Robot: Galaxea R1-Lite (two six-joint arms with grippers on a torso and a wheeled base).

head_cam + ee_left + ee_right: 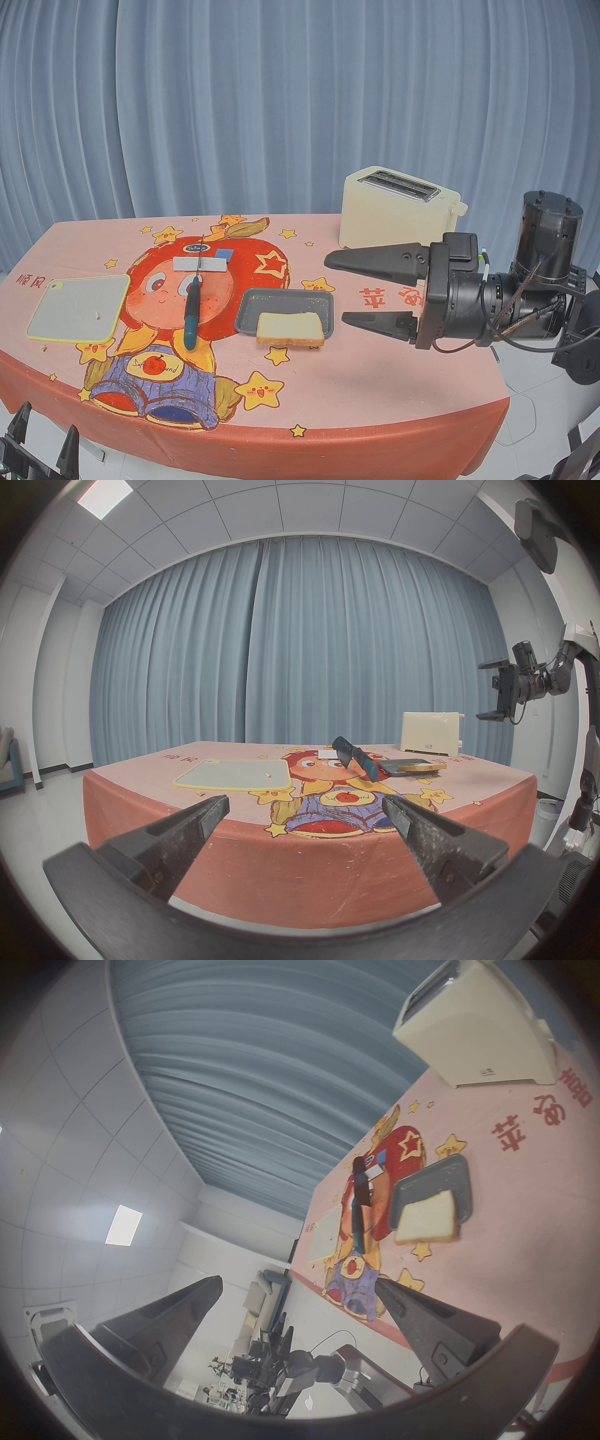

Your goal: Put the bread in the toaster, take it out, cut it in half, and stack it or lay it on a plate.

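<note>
1 slice of bread (290, 329) lies across the near edge of a dark grey tray (281, 302) on the tabletop (375, 381), with the cream toaster (394, 215) behind. The right claw (334, 289) hangs just beside the tray — spread wide, holding nothing. The left claw (305, 805) sits low before the tabletop, also wide open and empty. A teal-handled knife (192, 312) lies between the tray and the cutting board (78, 307).

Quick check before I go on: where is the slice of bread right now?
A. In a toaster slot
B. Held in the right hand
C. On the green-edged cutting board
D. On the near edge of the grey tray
D: the pale square bread slice lies flat over the near rim of the dark grey rectangular tray, and the open right hand holds nothing.
</note>
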